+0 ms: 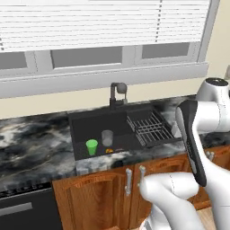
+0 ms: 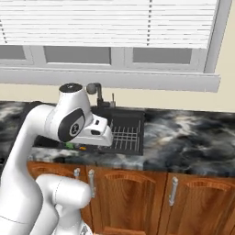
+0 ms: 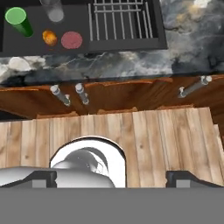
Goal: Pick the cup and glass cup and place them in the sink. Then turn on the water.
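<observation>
Green cup (image 1: 91, 147) and grey see-through glass cup (image 1: 107, 137) both stand upright inside the black sink (image 1: 85, 126), at its near left, close together but apart; the glass cup is just farther and to the right. A small orange item (image 3: 49, 37) and a flat reddish disc (image 3: 71, 40) lie on the basin floor near them. Wire rack (image 1: 149, 128) occupies the right part of the basin.

Judgement: placing looks done; what is left is the faucet (image 1: 117, 93) at the far rim, from which no stream of water runs.

Risks from here:
- The reach to the faucet passes over the cups. A low path could knock either one over, the light glass cup especially.
- The faucet head is small and round; a poorly centred contact could slip off without turning it on.
- The rack sits just right of the faucet line, so a drift that way may snag a finger.

Pose: gripper (image 3: 112, 177) is pulled back, well apart from the sink, over the wooden floor (image 3: 157, 140) in front of the cabinet doors (image 3: 131, 94), pointing down. Fingers stand wide apart, nothing between them. Elbow is folded high in front of the counter (image 1: 36, 143).
</observation>
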Motion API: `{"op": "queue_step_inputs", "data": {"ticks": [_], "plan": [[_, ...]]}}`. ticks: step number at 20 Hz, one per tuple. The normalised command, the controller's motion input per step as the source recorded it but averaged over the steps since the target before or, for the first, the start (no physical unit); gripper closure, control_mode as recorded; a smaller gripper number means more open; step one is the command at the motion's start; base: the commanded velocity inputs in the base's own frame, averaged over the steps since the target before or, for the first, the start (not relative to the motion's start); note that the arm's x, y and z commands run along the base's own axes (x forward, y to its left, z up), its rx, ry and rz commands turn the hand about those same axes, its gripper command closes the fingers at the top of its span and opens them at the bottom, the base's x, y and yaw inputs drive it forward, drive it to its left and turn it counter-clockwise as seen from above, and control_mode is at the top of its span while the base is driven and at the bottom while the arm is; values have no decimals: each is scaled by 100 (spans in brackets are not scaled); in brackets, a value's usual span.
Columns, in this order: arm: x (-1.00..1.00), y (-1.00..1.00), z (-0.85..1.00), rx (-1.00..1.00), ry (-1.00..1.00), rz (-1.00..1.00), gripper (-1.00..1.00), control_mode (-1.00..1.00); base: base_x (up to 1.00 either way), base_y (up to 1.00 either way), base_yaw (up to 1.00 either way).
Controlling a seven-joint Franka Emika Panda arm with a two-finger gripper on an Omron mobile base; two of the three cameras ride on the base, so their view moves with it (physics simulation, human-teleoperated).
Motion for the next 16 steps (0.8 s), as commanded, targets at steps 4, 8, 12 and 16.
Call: {"op": "queue_step_inputs", "data": {"ticks": [4,8,12,16], "plan": [[0,0,0,0,0,0,-100,100,100,-24,33],[0,0,0,0,0,0,-100,100,100,-31,41],[0,0,0,0,0,0,-100,100,79,-59,39],[0,0,0,0,0,0,-100,100,14,-48,14]]}}
